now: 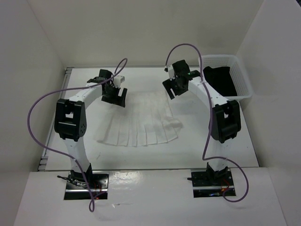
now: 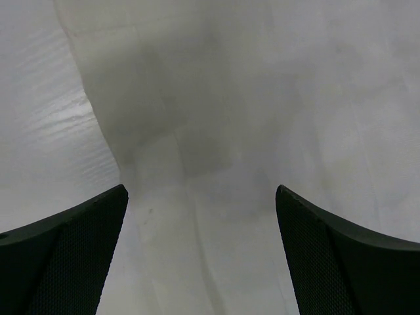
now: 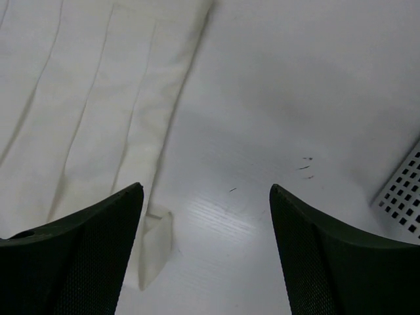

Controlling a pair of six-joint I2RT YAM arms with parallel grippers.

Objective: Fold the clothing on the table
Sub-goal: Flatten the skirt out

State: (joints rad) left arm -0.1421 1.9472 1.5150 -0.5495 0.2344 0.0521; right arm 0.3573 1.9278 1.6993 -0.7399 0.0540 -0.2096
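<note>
A small white plastic mesh basket (image 1: 243,84), rectangular and with perforated walls, stood at the far right. A black garment of soft fabric (image 1: 219,80) lay bunched inside it, covering most of its bottom. In the right wrist view, only a corner of that basket's wall, pierced with small square holes, showed at the right edge.

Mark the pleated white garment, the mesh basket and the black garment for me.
pleated white garment (image 1: 141,123), top view, middle of its pleated panel.
mesh basket (image 1: 243,80), top view, on its right wall.
black garment (image 1: 220,79), top view, centre of the heap inside the basket.
</note>
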